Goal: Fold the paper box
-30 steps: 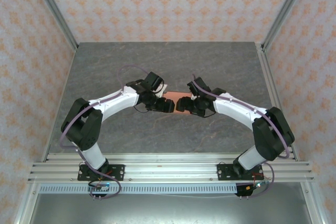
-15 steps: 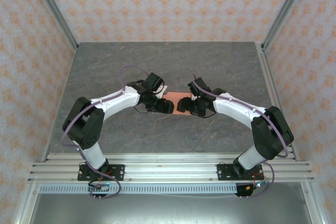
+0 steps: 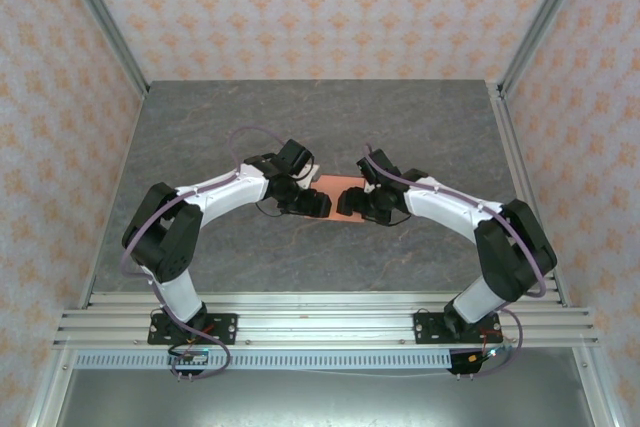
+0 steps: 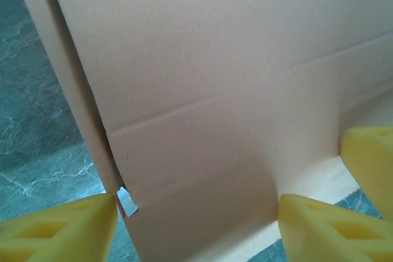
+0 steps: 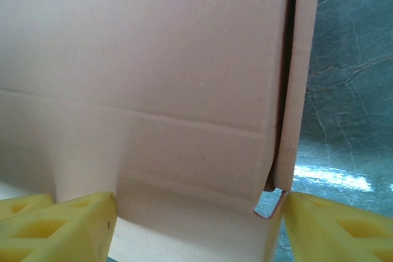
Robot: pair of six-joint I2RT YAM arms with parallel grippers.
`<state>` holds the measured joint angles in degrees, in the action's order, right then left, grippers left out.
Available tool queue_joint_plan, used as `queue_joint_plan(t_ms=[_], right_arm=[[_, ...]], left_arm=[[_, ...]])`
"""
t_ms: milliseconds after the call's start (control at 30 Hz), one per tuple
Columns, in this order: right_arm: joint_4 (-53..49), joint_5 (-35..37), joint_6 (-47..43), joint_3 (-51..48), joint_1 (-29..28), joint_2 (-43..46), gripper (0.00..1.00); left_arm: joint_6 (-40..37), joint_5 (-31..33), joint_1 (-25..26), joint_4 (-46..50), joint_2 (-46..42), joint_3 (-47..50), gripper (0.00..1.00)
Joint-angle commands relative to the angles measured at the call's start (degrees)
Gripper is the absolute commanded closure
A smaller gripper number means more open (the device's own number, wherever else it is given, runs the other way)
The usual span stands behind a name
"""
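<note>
The paper box (image 3: pixel 339 190) is salmon-orange card, partly folded, resting on the table between the two arms. My left gripper (image 3: pixel 322 203) meets it from the left and my right gripper (image 3: pixel 352 206) from the right. In the left wrist view a creased panel (image 4: pixel 202 78) stands upright, and the left gripper (image 4: pixel 198 210) has a yellow fingertip (image 4: pixel 73 228) against each side of the box's end. The right wrist view shows the same: the panel (image 5: pixel 153 59) and a side flap (image 5: pixel 301 78) stand between the right gripper's (image 5: pixel 199 210) fingertips (image 5: pixel 331 228), which press on the card's edges.
The grey marbled tabletop (image 3: pixel 300 127) lies open around the box. Patterned walls and metal frame posts (image 3: pixel 100 17) close in the back and sides. An aluminium rail (image 3: pixel 320 322) carries both arm bases along the near edge.
Both grippers have narrowed a little onto the box's ends. Both arms and the box have hardly moved.
</note>
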<state>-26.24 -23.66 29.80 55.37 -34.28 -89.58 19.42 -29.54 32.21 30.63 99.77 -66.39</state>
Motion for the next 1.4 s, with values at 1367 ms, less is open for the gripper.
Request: queue_joint_plan(t_ms=[1367], right_arm=[[5.2, 4.3, -2.8, -2.3, 0.8, -1.9, 0.35]], left_arm=[[0.4, 6.8, -0.3, -1.9, 3.3, -1.6, 0.4]])
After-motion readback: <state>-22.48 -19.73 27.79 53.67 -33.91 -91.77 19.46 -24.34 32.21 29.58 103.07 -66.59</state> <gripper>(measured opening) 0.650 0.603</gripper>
